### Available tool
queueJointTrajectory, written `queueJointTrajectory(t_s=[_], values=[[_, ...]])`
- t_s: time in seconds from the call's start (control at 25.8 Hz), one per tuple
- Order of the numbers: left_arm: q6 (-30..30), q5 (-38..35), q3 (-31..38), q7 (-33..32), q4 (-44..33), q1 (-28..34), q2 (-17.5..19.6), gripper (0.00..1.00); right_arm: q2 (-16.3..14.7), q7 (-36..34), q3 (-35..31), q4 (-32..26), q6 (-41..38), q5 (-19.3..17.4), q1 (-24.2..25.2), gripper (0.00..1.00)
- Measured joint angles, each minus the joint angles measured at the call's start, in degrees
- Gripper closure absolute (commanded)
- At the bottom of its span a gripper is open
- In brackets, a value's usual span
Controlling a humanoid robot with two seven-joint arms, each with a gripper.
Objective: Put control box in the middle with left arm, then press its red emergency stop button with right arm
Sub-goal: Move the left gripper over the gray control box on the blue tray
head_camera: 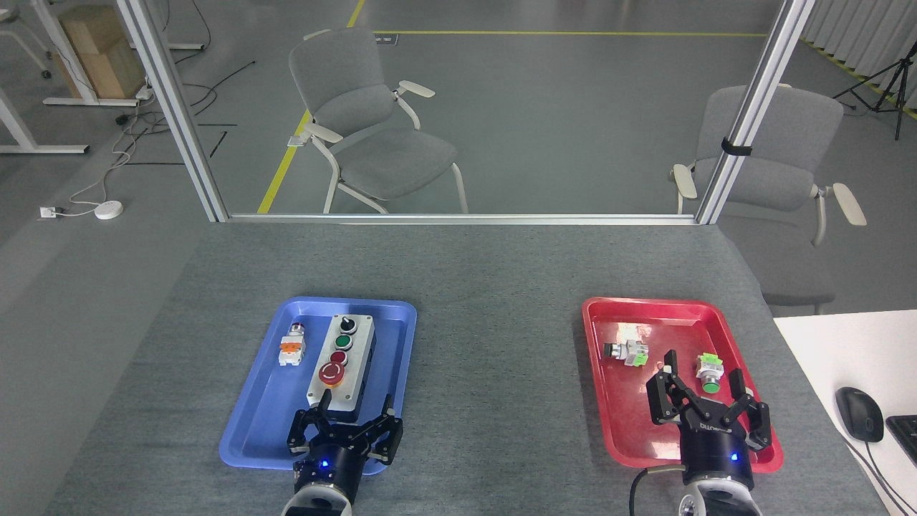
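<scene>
The long light-grey control box [342, 365] lies lengthwise in the blue tray [390, 387], black knob at its far end, then a green button, a small red button and the big red emergency stop button [332, 373] nearest me. My left gripper [346, 421] stands open just in front of the box's near end, its fingers spread over the tray's front part, nothing between them. Over the front of the red tray [609, 416] my right gripper [708, 395] stands open and empty. The bare grey cloth in the middle [498, 373] lies between the two trays.
A small loose push-button part [291, 348] lies in the blue tray left of the box. Two more loose parts, one with a black head [625, 350] and one with a green head [710, 373], lie in the red tray. A white desk with a mouse [859, 413] is at right.
</scene>
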Motion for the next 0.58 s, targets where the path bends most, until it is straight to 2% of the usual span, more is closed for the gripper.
queueJointTrajectory(t_s=[0.35, 0.58], values=[[0.24, 1.06, 5.14, -0.05, -0.19, -0.18, 3.00, 0.01, 0.09, -0.07, 0.01, 0.01, 0.00, 0.00, -0.02, 0.00], [-0.14, 1.76, 5.86, 0.10, -0.07, -0.14, 3.73, 0.01, 0.14, -0.23, 0.01, 0.02, -0.10, 0.00, -0.06, 0.00]])
